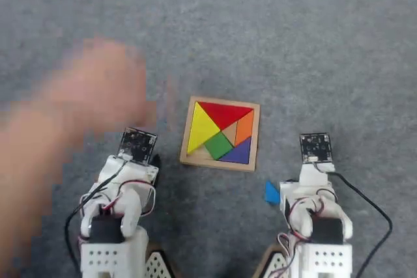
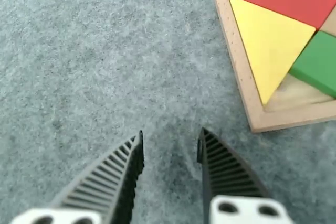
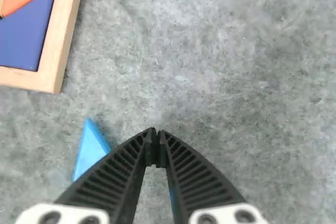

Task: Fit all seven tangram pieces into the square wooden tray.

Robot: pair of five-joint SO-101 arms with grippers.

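Nudging the light blue triangle [image 1: 271, 192], lower right in the high view, worries us: our right hand [image 3: 155, 131] sits closed, perhaps touching it; left hand [image 2: 170, 137] open.

Overhead view straight down; both wrist views low, beside the tray [image 1: 218, 163]

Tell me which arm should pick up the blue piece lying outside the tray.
Right. The blue piece lies on the carpet right beside the right gripper, whose jaws are shut. The left gripper hangs open over bare carpet on the far side of the tray.
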